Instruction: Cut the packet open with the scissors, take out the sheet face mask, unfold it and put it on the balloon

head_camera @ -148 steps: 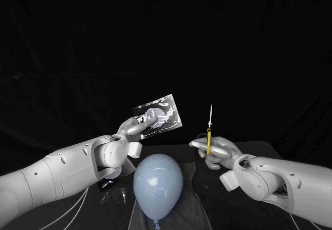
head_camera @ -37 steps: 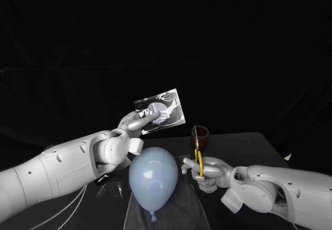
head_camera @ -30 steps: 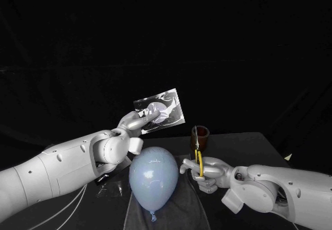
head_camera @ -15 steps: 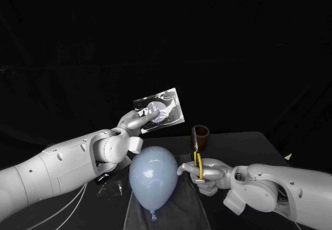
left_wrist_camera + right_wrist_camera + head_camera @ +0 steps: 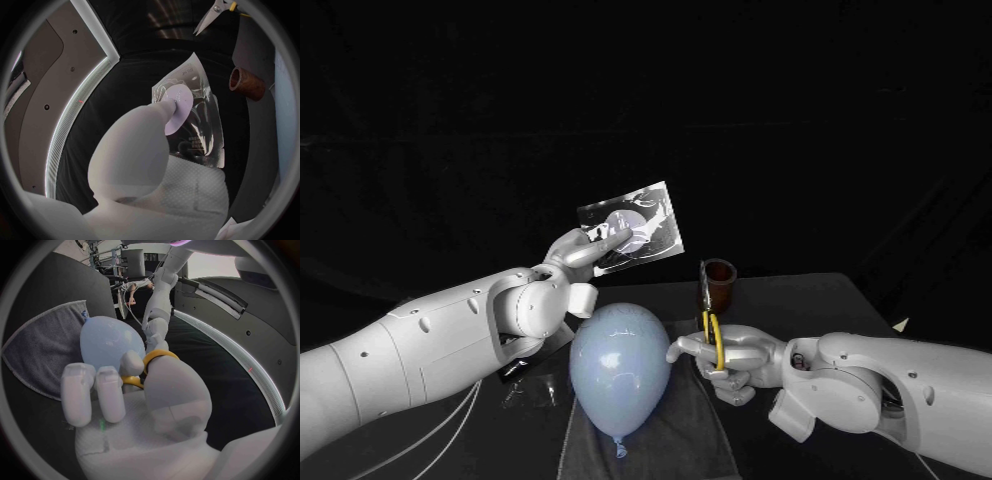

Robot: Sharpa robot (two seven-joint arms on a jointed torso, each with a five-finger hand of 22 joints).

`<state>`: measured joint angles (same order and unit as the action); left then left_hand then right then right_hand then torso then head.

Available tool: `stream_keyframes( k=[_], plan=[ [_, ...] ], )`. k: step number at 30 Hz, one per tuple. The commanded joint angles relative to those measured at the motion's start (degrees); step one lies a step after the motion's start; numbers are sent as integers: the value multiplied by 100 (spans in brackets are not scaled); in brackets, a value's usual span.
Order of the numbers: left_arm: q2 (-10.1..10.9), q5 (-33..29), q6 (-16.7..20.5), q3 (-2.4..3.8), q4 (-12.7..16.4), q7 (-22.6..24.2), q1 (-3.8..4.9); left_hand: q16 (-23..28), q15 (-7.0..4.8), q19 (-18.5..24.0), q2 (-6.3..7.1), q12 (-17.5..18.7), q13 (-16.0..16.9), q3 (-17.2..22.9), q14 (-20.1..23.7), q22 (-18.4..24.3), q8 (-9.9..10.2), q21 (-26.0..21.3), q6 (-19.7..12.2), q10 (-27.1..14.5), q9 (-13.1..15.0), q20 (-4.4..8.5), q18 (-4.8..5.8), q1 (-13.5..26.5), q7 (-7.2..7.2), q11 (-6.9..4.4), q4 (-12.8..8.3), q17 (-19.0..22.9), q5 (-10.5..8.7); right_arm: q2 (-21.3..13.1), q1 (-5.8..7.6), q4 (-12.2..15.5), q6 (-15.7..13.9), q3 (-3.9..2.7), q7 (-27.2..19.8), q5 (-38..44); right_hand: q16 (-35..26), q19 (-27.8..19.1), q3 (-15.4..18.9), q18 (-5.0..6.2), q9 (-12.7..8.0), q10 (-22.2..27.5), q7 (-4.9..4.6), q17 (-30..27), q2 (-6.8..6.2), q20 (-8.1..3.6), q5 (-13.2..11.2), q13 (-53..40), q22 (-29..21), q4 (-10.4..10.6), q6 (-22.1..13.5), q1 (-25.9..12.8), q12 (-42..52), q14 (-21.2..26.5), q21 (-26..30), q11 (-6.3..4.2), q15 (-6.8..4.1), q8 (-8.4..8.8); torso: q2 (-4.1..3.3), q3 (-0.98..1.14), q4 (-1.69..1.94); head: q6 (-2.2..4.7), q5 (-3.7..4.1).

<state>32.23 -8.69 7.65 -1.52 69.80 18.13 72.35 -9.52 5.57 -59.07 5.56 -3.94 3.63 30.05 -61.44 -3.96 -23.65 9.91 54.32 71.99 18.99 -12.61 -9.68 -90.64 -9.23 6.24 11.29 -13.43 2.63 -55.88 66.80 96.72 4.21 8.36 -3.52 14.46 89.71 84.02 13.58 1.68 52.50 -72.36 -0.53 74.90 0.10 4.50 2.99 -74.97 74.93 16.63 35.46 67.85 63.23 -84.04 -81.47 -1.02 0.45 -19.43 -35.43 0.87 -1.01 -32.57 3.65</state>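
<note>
My left hand (image 5: 583, 252) holds the clear, silvery mask packet (image 5: 633, 230) up above the table, a pale round patch showing at its middle. My right hand (image 5: 727, 362) grips the yellow-handled scissors (image 5: 717, 342) lower down, right of the pale blue balloon (image 5: 619, 371). Their blades point upward in front of a brown cup (image 5: 720, 284), apart from the packet. The scissors' tips (image 5: 209, 19) look slightly parted. My right hand (image 5: 125, 400) has a yellow handle loop (image 5: 159, 356) round a finger, with the balloon (image 5: 109, 341) just beyond.
The balloon lies on a grey cloth (image 5: 668, 440) spread on the black table (image 5: 805, 300). The cloth (image 5: 42, 347) reaches out past the balloon. The brown cup (image 5: 247, 84) stands upright behind the scissors. A small dark object (image 5: 514, 370) lies by my left arm.
Since the earliest frame my right hand has drawn the scissors back from beside the packet to near the balloon. Over the last second it moved only slightly. The packet has stayed raised.
</note>
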Motion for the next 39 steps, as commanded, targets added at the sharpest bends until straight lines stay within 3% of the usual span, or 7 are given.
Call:
stream_keyframes(
  k=[1,9,14,16,29,34,39],
  plan=[
    [-5,19,-20,9,1,44,7,19,-3,-32,-48,30,1,28,-41,-6,-41,20,45,31,95,-1,-86,10,-13,12,7,-5,19,-20,34,-2,112,-7,-113,-22,29,29,-93,102,-91,-1667,-664,1510,-426,-65,-13,-1410,856,2,-2232,341,2550,-596,169,245,-271,-118,1,-4,3,1,3],
    [6,19,-13,8,-8,42,7,21,-3,-32,-44,29,2,45,-44,-6,-44,20,45,34,99,-1,-87,27,-14,13,-7,-9,20,-36,62,6,147,-7,-179,-94,29,-73,-78,162,-449,-444,-574,1510,-359,-144,-22,267,657,-17,-2307,305,195,-596,466,157,-357,-445,1,-5,-1,10,13],
    [9,19,-9,8,-11,41,7,21,-3,-32,-44,29,2,45,-44,-6,-44,20,45,34,99,-1,-87,27,-14,13,-7,-9,20,-36,66,10,273,-7,-207,-123,-114,-188,-34,217,-694,697,-529,1238,-338,-156,-13,2321,474,1,-2483,250,-2726,-517,748,148,-375,-588,-1,-2,2,5,14],
    [11,19,-7,8,-13,40,7,21,-3,-32,-44,29,2,45,-44,-6,-44,20,45,34,99,-1,-87,27,-14,13,-7,-9,20,-37,67,14,352,-7,-210,-142,-155,-233,20,249,-929,850,-327,1170,-269,-203,-14,2786,406,-13,-2549,268,-3357,-495,855,63,-446,-607,-2,0,2,9,15],
    [7,20,-9,8,-36,42,6,22,-3,-32,-43,29,2,54,-46,-6,-45,20,45,36,101,-1,-87,36,-16,13,-13,-11,19,-47,68,35,583,-7,-161,-182,-203,-293,104,274,-1629,1213,-211,1083,-287,52,-17,4307,274,-5,-2966,291,-5111,-468,1056,449,-115,-795,1,0,-1,5,13],
    [6,20,-9,7,-39,43,6,22,-3,-32,-43,29,2,54,-46,-6,-45,20,45,36,101,-1,-87,36,-16,13,-13,-11,19,-51,68,47,545,-7,-137,-164,-164,-222,105,257,-1539,677,-293,1148,-250,-2,-18,4346,349,-8,-2878,290,-4975,-493,933,317,-216,-1118,1,-1,-2,7,14],
    [3,20,-9,7,-41,44,6,22,-3,-32,-43,29,2,54,-46,-6,-45,20,45,36,101,-1,-87,36,-16,13,-13,-11,19,-55,68,57,468,-7,-109,-91,-126,-134,189,223,-1621,-39,-246,1221,-194,-277,-23,3480,449,-11,-2806,316,-3914,-521,779,-30,-494,-1407,2,-2,-2,4,13]
  ],
)
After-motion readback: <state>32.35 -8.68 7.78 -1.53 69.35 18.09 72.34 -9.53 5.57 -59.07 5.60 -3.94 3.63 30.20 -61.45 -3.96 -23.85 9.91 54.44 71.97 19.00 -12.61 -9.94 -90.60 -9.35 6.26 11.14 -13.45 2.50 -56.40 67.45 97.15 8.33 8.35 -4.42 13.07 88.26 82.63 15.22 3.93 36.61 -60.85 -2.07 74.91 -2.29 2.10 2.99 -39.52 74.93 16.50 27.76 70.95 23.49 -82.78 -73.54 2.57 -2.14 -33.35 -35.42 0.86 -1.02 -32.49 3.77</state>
